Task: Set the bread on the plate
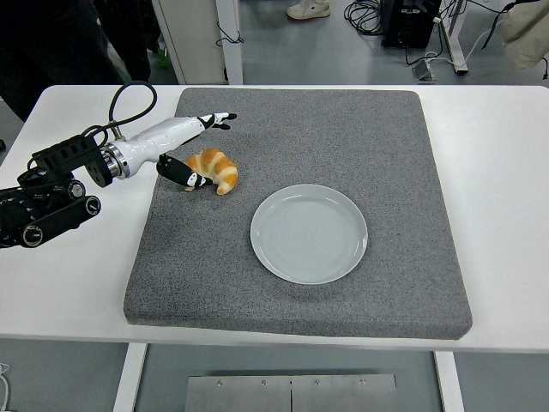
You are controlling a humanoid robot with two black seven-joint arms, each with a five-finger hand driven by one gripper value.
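A white bench (pixel 69 283) is filling the view, and a grey mat (pixel 214 283) is lying across most of it. Nearest on the mat, a little right of centre, a pale round plate (pixel 343 257) is sitting empty. Beyond it and to the left, well apart from the plate, a golden croissant – the bread (pixel 220 166) – is resting on the mat. The left hand (pixel 190 150) is reaching in from the left edge and straddling the bread's left end. Its fingers (pixel 220 119) are spread: the upper ones are pointing out past the far side of the bread, while the thumb is touching its near side. The grasp is looking only half made. The step in hand is the pick-up; next, the fingers need to be closing around the bread before lifting it towards the plate. The right arm is not showing.
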